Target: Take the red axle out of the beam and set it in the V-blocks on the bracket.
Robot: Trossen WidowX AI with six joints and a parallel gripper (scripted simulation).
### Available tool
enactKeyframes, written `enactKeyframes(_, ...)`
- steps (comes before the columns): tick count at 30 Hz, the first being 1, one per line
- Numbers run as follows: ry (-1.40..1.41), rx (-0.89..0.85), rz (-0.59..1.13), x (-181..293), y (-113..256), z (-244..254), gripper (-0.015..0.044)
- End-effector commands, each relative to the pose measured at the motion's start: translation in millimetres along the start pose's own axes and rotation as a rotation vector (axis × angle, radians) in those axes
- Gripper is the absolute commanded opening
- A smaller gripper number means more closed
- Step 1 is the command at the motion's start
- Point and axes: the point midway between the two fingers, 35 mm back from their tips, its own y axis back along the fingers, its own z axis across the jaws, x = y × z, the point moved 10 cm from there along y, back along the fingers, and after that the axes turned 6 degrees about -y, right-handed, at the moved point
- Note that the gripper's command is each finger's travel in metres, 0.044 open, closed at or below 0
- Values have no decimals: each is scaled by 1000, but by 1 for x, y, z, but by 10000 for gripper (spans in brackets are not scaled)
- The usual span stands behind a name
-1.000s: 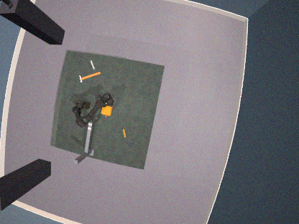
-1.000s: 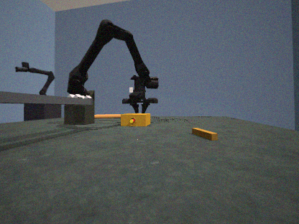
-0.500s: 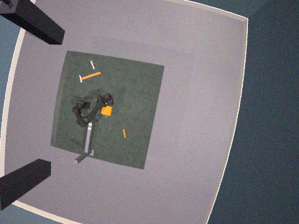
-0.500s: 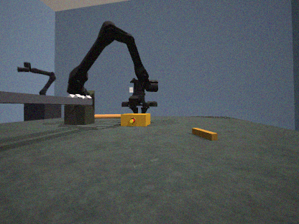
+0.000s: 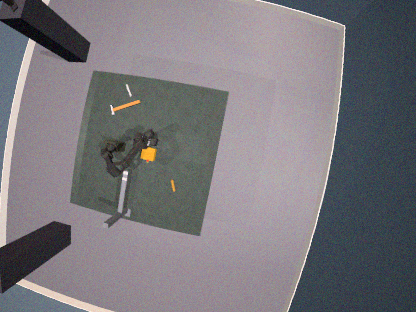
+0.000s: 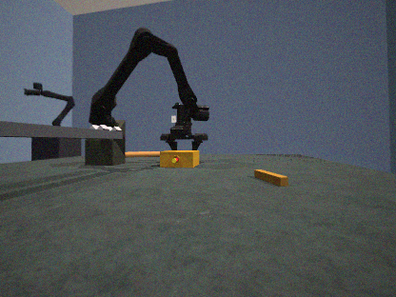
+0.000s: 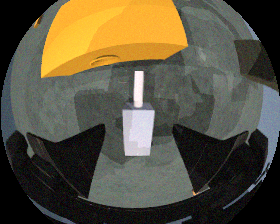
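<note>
Beside the beam (image 5: 148,153) (image 6: 187,159) (image 7: 117,25), the claw (image 5: 151,142) (image 6: 185,147) (image 7: 139,128) stood wide around the white push tool (image 7: 138,132); extraction seemed unfinished, next probably needing clear withdrawal.

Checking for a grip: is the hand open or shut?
The hand is open: gaps show on both sides of the white block between its fingers.

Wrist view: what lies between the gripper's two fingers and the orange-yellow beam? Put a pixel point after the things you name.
A pale block with a thin white rod (image 7: 138,132): the block sits between the open gripper (image 5: 151,141) (image 6: 185,148) (image 7: 139,128)'s fingers, the rod pointing toward the beam (image 5: 148,154) (image 6: 187,159) (image 7: 117,30).
</note>
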Motion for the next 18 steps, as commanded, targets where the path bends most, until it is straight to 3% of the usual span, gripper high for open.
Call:
enactKeyframes(1, -5, -5, 8, 1, 10, 2, 440)
enactKeyframes(18, -5, -5, 9, 1, 35, 2, 440)
